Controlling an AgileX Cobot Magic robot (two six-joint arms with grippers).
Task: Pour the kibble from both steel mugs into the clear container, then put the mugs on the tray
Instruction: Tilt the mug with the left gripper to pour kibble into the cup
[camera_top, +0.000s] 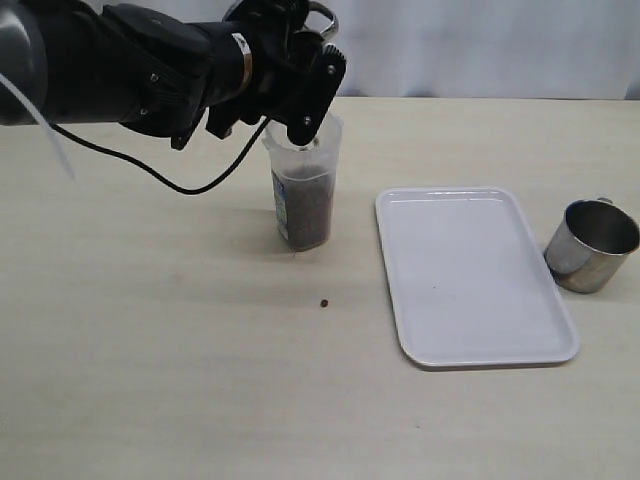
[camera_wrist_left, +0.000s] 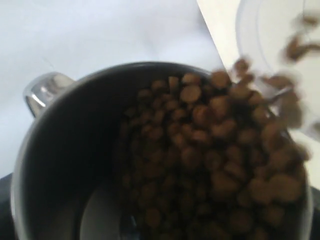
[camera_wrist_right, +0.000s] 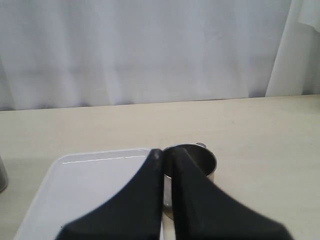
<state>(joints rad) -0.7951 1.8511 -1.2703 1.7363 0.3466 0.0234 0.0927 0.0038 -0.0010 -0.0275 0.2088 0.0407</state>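
My left hand (camera_top: 300, 100) grips a shiny steel mug (camera_wrist_left: 65, 165) tipped over the tall clear plastic container (camera_top: 303, 205), upper centre of the frame, and brown kibble pellets (camera_wrist_left: 215, 150) spill in. My right hand (camera_wrist_right: 167, 155) is closed, empty. Pouring step; next, I judge: drain it, lip kept above the rim.

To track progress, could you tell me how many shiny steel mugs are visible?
2: one mug tilted in the left gripper above the frosted plastic container; one mug standing beside the white rectangular tray.

Black left arm (camera_top: 120, 70), thin black cable (camera_top: 196, 191), white label (camera_top: 241, 45); right tool (camera_wrist_right: 166, 153) tapered, black
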